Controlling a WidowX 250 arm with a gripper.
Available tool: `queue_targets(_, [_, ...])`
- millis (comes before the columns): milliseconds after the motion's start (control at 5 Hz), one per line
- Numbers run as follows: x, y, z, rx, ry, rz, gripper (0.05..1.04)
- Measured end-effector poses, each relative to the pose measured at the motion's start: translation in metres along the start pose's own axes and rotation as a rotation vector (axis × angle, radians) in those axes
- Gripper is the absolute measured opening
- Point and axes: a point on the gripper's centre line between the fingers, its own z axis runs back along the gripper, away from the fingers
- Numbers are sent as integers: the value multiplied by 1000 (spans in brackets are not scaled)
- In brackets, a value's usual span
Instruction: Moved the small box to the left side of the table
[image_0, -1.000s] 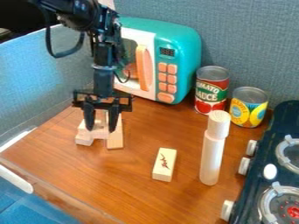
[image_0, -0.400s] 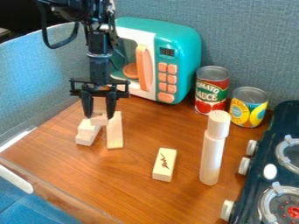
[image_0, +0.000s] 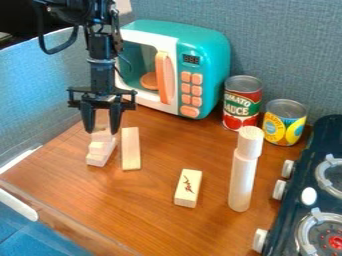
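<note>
The gripper (image_0: 101, 131) hangs at the left of the table, its two fingers on either side of a small pale wooden block (image_0: 101, 135), shut on it. That block is above or against the far end of other pale blocks (image_0: 99, 151) lying at the table's left; whether it touches them I cannot tell. Just right of these, a longer flat wooden block (image_0: 131, 149) lies alone. Another pale block with a dark red mark (image_0: 188, 187) lies nearer the table's middle.
Behind the blocks stands a teal toy microwave (image_0: 210, 65). A red can (image_0: 242, 102) and a yellow can (image_0: 285, 122) are at the back right. An upright wooden cylinder (image_0: 244, 172) stands beside a toy stove (image_0: 314, 195). The wooden table (image_0: 153, 220) extends toward the front.
The gripper has moved left and slightly up with the small block between its fingers, away from the longer flat block. The other blocks look unmoved.
</note>
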Motion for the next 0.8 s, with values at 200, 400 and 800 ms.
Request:
queue_targets(200, [5,0,-2,0,3,-9,529])
queue_targets(400, [7,2,-7,18,15,6,529])
queue_targets(800, [16,0,-14,26,26,16,529])
